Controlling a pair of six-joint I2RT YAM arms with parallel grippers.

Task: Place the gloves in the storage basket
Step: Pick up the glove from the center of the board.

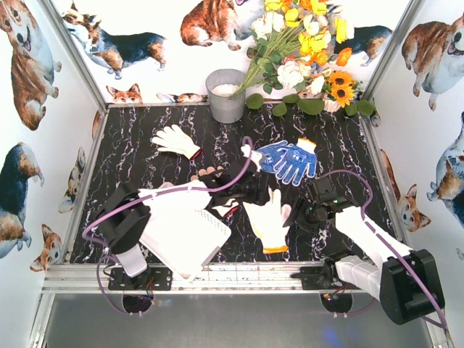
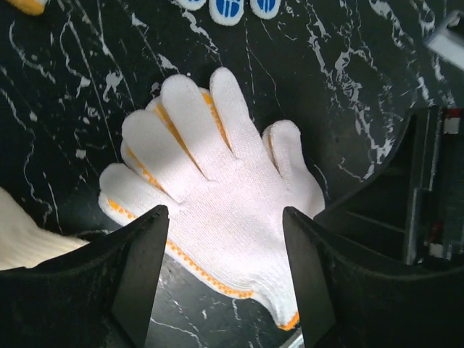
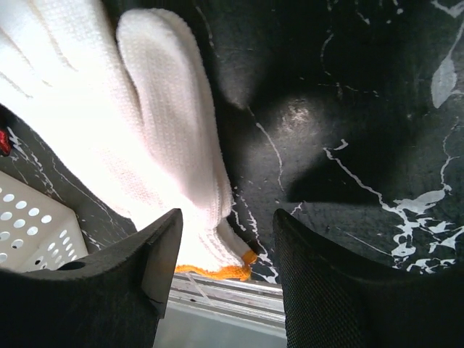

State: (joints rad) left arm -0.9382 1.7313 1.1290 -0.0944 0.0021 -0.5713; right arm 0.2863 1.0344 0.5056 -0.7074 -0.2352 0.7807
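Our left gripper (image 2: 225,214) and right gripper (image 3: 228,217) both hang with fingers apart, holding nothing, over a white glove (image 2: 217,196) lying flat on the table (image 1: 145,167) (beside the basket (image 1: 196,246), not in it).

Worktop (image 1: 138,159): black, white marble veining, walled on three sides.
Back edge, centre: grey metal bucket (image 1: 226,94), upright.
Back right: artificial bouquet (image 1: 312,72), leaves resting on the surface.
Back left: white knit glove (image 1: 176,140), flat, red cuff.
Right of centre: blue dotted gloves (image 1: 290,161), overlapping.
Near centre: second white glove (image 1: 267,223), flat, fingers spread.
Near left: white slotted storage basket (image 1: 181,225).
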